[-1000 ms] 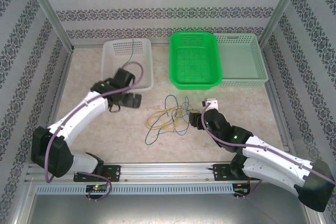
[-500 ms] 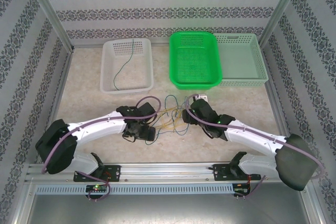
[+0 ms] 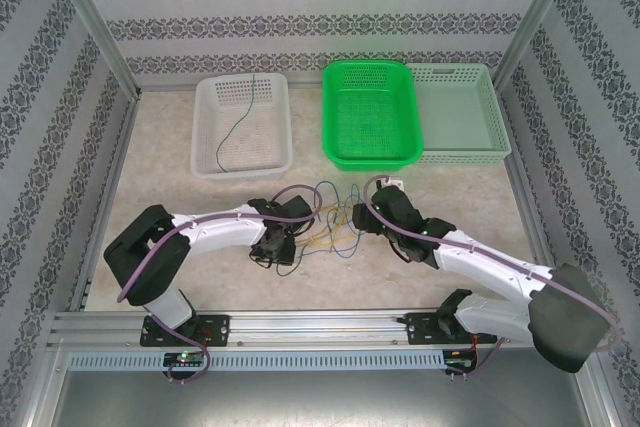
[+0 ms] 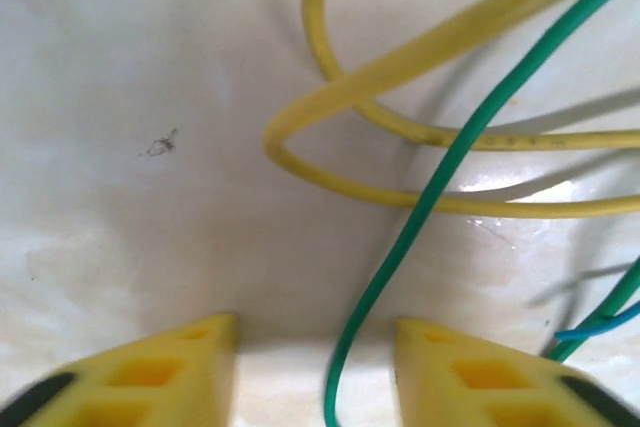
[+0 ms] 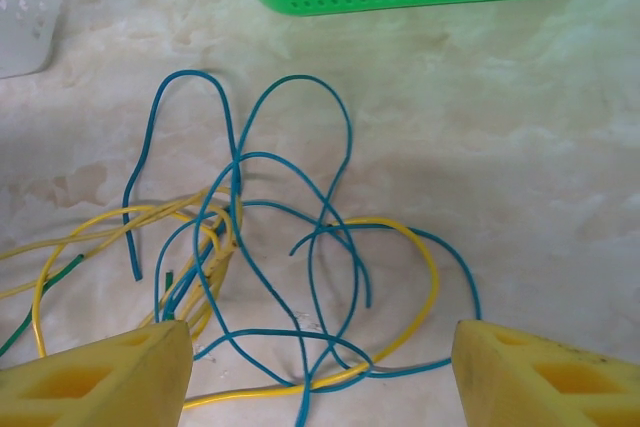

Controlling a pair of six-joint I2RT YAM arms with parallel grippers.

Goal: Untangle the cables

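A second ago the left arm was up by the white basket at the far left and the right arm was already just right of the cables. The left arm has since swung in to the middle of the table and both now flank the cables, a loose knot of yellow, green and blue wires just near of the baskets.

The left gripper sits low on the near-left edge of the knot. In its wrist view, the left gripper has its jaws partly drawn in. A green cable runs down between the two yellow fingertips without visibly touching either, so it is straddled, not yet pinched. A yellow cable loops across just beyond.

The right gripper is on the far-right side of the knot. Its wrist view shows the right gripper with jaws spread wide and holding nothing, hovering over crossing blue cable and yellow cable loops.

One green wire already lies in the white basket. The move suggests a second strand is about to be drawn out. The green one looks like the pick, while the right arm is placed to steady the rest.
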